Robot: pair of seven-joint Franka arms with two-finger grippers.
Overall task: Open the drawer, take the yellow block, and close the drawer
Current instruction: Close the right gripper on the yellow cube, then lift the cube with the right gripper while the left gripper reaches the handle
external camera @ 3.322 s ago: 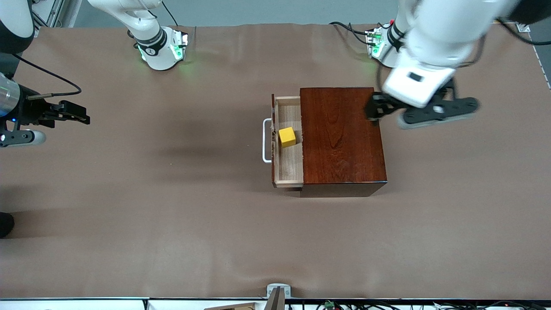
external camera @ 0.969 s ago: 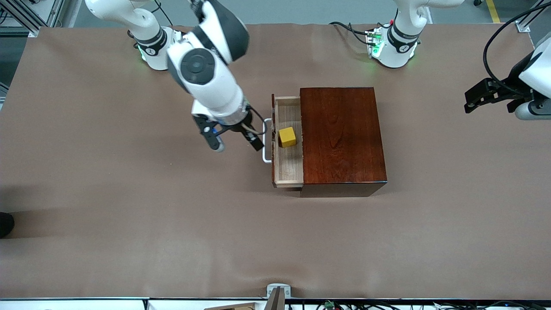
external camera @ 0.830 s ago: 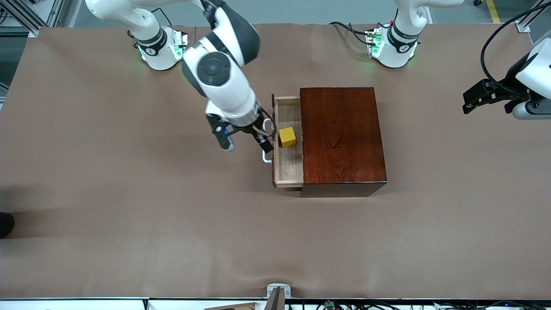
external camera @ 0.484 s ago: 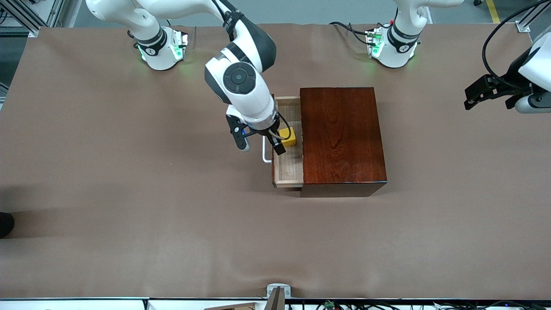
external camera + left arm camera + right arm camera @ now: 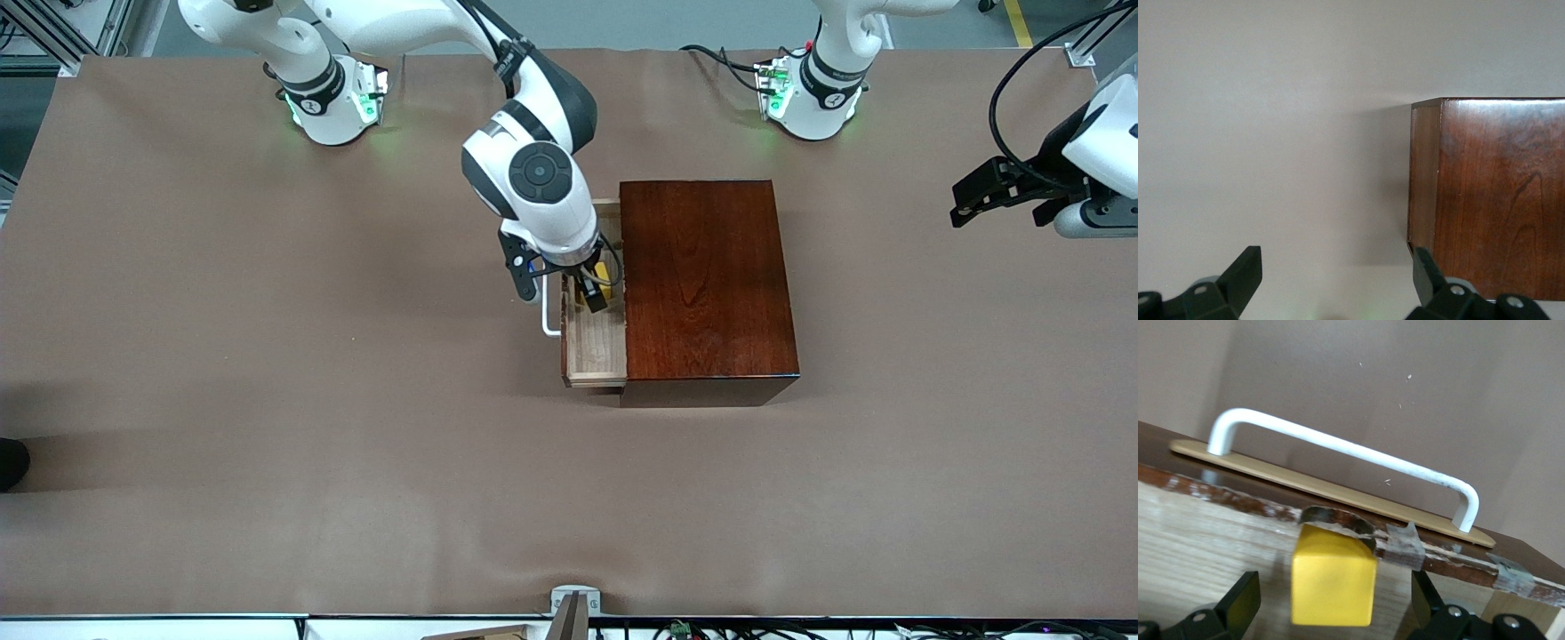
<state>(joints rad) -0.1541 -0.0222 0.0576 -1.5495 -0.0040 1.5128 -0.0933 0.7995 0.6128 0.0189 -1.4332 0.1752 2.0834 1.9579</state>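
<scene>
The drawer (image 5: 594, 348) stands pulled out of the mahogany box (image 5: 707, 284), its white handle (image 5: 549, 317) toward the right arm's end of the table. The yellow block (image 5: 606, 274) lies on the drawer's pale wood floor, mostly hidden by the right arm. My right gripper (image 5: 591, 296) hangs just above it, open. In the right wrist view the yellow block (image 5: 1333, 577) sits between the spread fingers (image 5: 1239, 599), with gaps on both sides, and the handle (image 5: 1345, 450) runs beside it. My left gripper (image 5: 962, 203) waits open over the table's left-arm end, and its wrist view shows the box (image 5: 1498, 193).
Brown paper covers the table (image 5: 267, 400). The drawer's front edge (image 5: 1358, 520) is chipped and patched with tape next to the block. A metal fitting (image 5: 573, 604) pokes up at the table edge nearest the front camera.
The right arm has swung from the table's right-arm end over the handle to above the yellow block. The left gripper left the box's end earlier and has hardly moved since.
</scene>
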